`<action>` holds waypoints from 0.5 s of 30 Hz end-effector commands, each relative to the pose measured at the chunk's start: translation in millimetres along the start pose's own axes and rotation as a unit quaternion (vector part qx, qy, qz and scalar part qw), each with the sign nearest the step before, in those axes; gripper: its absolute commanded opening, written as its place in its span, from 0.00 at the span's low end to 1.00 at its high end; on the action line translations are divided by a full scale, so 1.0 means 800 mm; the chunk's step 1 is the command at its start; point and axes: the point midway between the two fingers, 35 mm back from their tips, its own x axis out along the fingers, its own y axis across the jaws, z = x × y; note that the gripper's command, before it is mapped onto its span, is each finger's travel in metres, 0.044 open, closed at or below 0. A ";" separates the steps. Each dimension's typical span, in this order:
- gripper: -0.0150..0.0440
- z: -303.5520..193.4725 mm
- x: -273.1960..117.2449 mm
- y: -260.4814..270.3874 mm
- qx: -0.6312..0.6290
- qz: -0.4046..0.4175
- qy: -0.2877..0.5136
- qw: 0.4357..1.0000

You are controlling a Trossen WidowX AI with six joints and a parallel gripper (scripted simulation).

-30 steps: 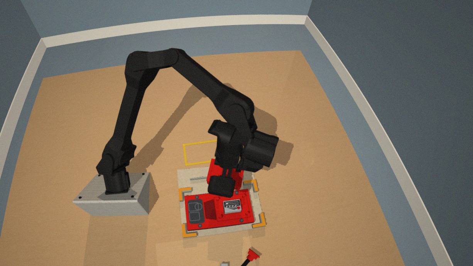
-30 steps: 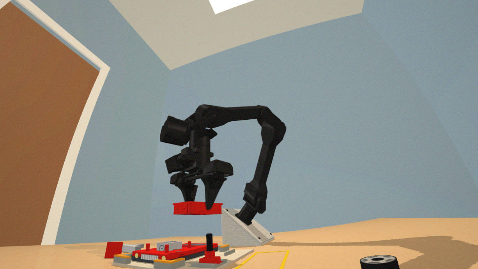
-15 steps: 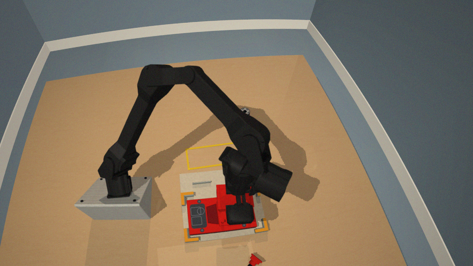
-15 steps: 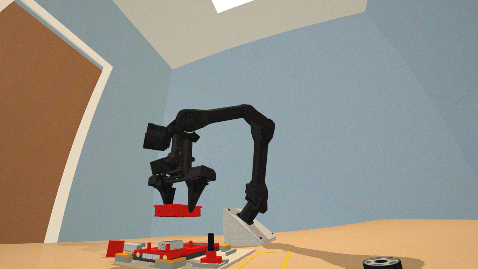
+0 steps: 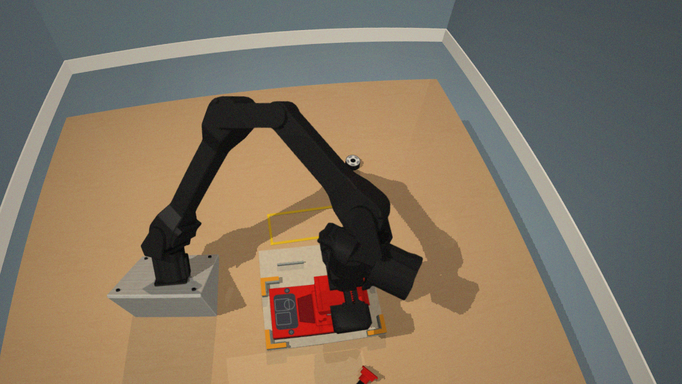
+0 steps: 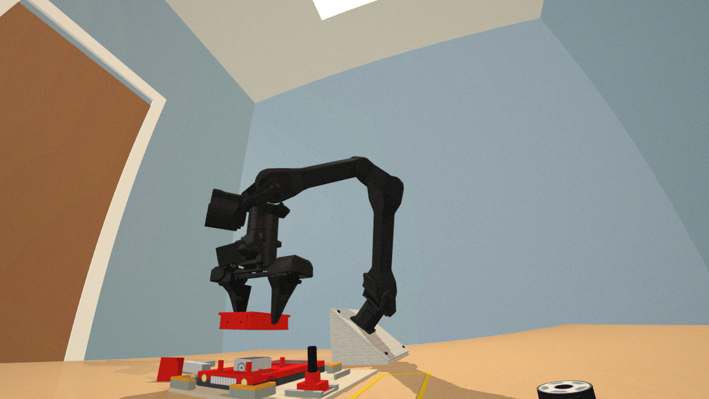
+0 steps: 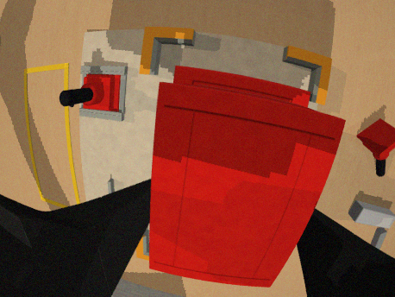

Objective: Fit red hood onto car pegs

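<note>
The red hood is held in the air, roof up and roughly level. My gripper is shut on its two opposite sides. The red chassis sits in the jig with orange corner stops. The hood hangs above the chassis with a clear gap in the exterior view. The grey engine block stands on the deck, with red pegs around it. The hood's corner holes are hidden.
A red part with a black post stands on the jig plate. Another red part and a grey block lie beyond the jig. A wheel and a yellow outline are on the table.
</note>
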 end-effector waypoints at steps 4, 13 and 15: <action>0.25 0.001 0.045 -0.006 0.003 0.005 0.002 1.000; 0.25 0.000 0.046 -0.005 0.003 0.005 0.003 1.000; 0.25 0.000 0.046 -0.005 0.003 0.005 0.003 1.000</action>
